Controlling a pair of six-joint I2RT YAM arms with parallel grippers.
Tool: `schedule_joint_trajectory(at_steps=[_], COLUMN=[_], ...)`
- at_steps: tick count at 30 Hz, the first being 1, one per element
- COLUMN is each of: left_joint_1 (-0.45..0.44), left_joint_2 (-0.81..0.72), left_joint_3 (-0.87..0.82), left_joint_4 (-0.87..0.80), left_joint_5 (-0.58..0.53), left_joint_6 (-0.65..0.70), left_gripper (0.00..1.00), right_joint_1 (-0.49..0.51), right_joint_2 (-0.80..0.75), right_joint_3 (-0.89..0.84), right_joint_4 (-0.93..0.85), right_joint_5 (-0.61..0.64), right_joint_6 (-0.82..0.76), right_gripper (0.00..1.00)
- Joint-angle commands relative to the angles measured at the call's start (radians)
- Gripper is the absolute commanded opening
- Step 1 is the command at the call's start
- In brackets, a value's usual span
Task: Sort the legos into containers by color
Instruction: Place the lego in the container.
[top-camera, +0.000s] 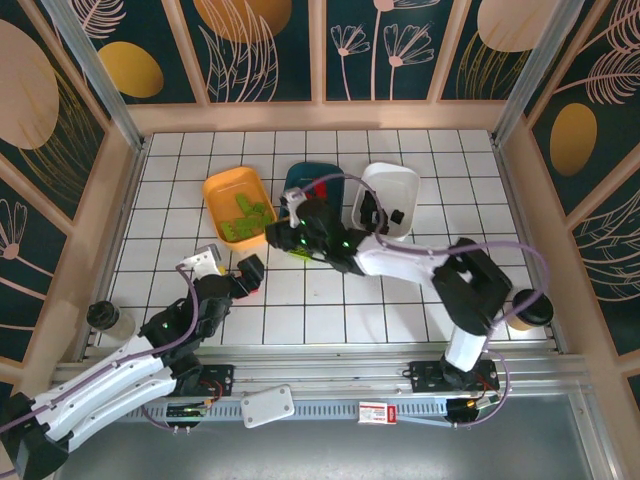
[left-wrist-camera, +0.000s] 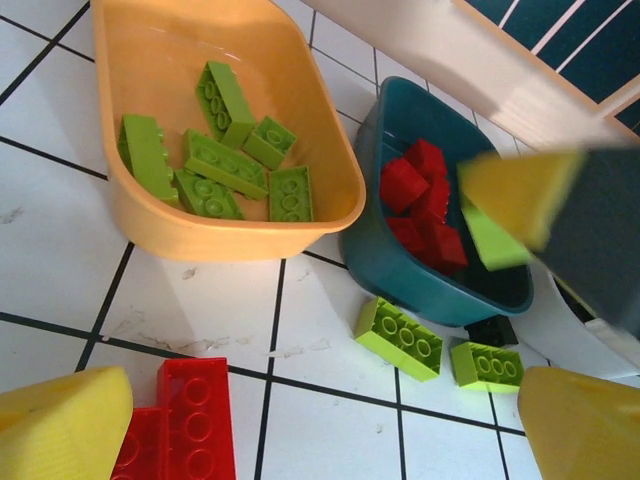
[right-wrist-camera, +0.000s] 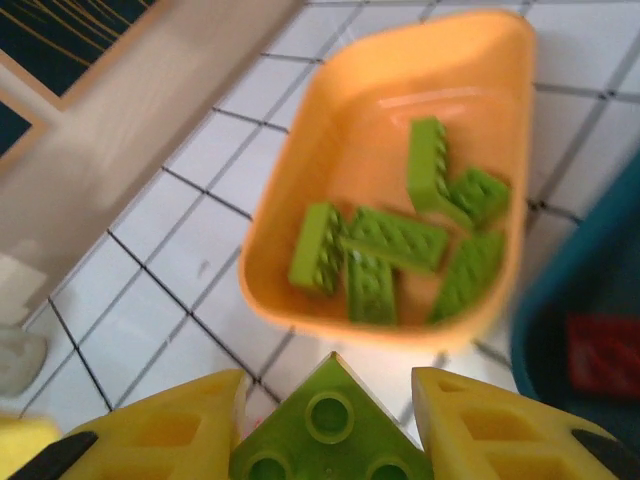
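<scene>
My right gripper (right-wrist-camera: 325, 388) is shut on a lime green lego (right-wrist-camera: 335, 435) and hangs in front of the orange-yellow tray (right-wrist-camera: 300, 170), which holds several green legos (right-wrist-camera: 385, 245). In the left wrist view this right gripper (left-wrist-camera: 505, 215) hovers over the dark teal tray (left-wrist-camera: 440, 295) of red legos (left-wrist-camera: 420, 200). My left gripper (left-wrist-camera: 320, 440) is open above the table, with a red lego (left-wrist-camera: 195, 415) lying by its left finger. Two green legos (left-wrist-camera: 398, 338) and a black one (left-wrist-camera: 490, 330) lie loose beside the teal tray.
The white tray (top-camera: 400, 180) at the back right holds a black lego (top-camera: 397, 215). A paper cup (top-camera: 530, 310) stands near the right wall. The three trays sit side by side; a wooden wall runs behind them.
</scene>
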Motion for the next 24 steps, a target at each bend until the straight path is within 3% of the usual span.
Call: schedule_joint_trajectory(at_steps=[1, 4, 5, 7, 9, 15, 19, 24], left_joint_1=[0.004, 0.004, 0.003, 0.004, 0.004, 0.015, 0.115, 0.232], left_joint_2=[-0.006, 0.013, 0.021, 0.036, 0.056, 0.185, 0.313, 0.462], left_joint_3=[-0.015, -0.008, -0.008, -0.010, -0.012, -0.019, -0.052, -0.053], left_joint_4=[-0.038, -0.051, -0.049, -0.043, -0.033, 0.042, 0.134, 0.244], left_joint_5=[-0.018, -0.006, 0.001, 0.015, 0.029, 0.069, 0.172, 0.269], left_joint_6=[-0.023, -0.023, -0.021, -0.017, -0.011, 0.008, 0.024, 0.065], left_gripper=[0.99, 0.98, 0.99, 0.99, 0.98, 0.96, 0.94, 0.82], right_joint_1=[-0.041, -0.062, -0.068, -0.073, -0.076, -0.097, -0.100, -0.099], right_joint_2=[0.132, 0.246, 0.281, 0.331, 0.352, 0.215, 0.064, -0.123], right_joint_3=[0.157, 0.294, 0.346, 0.421, 0.460, 0.280, 0.093, -0.121], right_joint_4=[-0.020, -0.044, -0.063, -0.101, -0.119, -0.006, 0.057, 0.100], right_joint_5=[-0.108, -0.163, -0.177, -0.187, -0.173, -0.151, -0.131, -0.099], right_joint_6=[-0.013, 0.010, 0.011, 0.008, 0.007, 0.035, 0.034, 0.036], right_gripper=[0.28, 0.31, 0.37, 0.61, 0.68, 0.71, 0.70, 0.71])
